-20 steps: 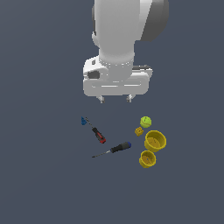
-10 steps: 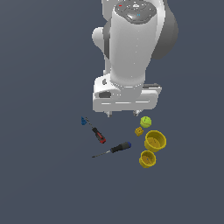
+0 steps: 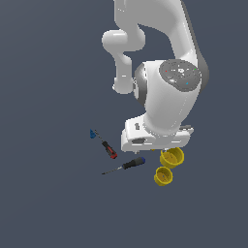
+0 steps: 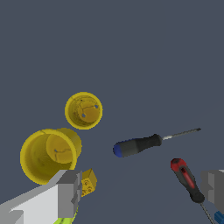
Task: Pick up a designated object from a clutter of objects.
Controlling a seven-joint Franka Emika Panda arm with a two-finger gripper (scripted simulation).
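Observation:
The designated object, the smaller yellow cup (image 3: 163,176) (image 4: 83,110), stands upright on the floor, apart from the larger yellow cup (image 3: 173,157) (image 4: 48,155). My gripper (image 4: 141,183) is open, its grey fingers (image 4: 65,194) wide apart with nothing between them. In the exterior view the white hand (image 3: 157,138) hangs just above the larger cup and beside the smaller one. A yellow cube (image 4: 87,182) lies by one finger. The black-handled screwdriver (image 3: 127,164) (image 4: 140,144) and the red-handled screwdriver (image 3: 109,149) (image 4: 186,179) lie nearby. The hand hides the green ball in the exterior view.
A small blue piece (image 3: 92,134) lies at the exterior view's left of the red-handled screwdriver. The floor around the clutter is plain dark grey. The arm's white body (image 3: 169,92) rises over the cups.
The hand has come down and shifted toward the exterior view's right, now over the cups. It covers the green ball and yellow cube in the exterior view. The objects have not moved.

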